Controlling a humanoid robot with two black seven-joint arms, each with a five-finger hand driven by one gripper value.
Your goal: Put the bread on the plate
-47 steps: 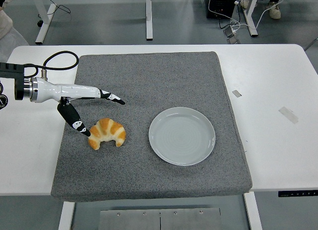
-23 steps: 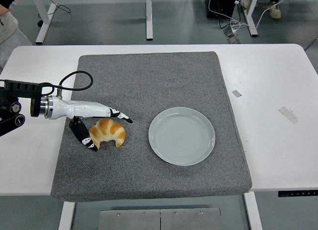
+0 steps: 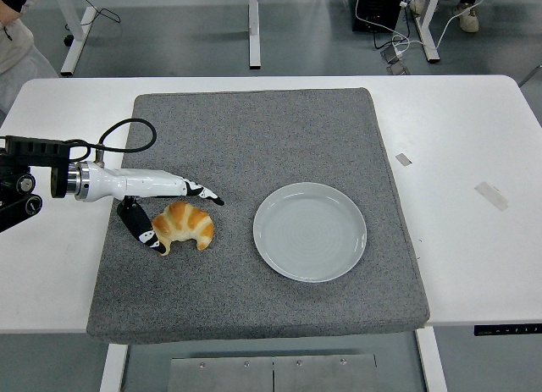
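Centrally on the grey mat (image 3: 254,155): one round plate (image 3: 310,231), holding nothing, toward the mat's right edge. Left of it, well apart, one croissant (image 3: 183,225), lying on the mat near its left edge. Reaching in from the table's (image 3: 457,155) left edge, one left hand (image 3: 174,210), spread around the croissant, one finger (image 3: 201,191) just behind it, another (image 3: 144,231) touching its left end. Not yet clenched or lifting. Two scraps of tape (image 3: 491,195) on the table's right side.
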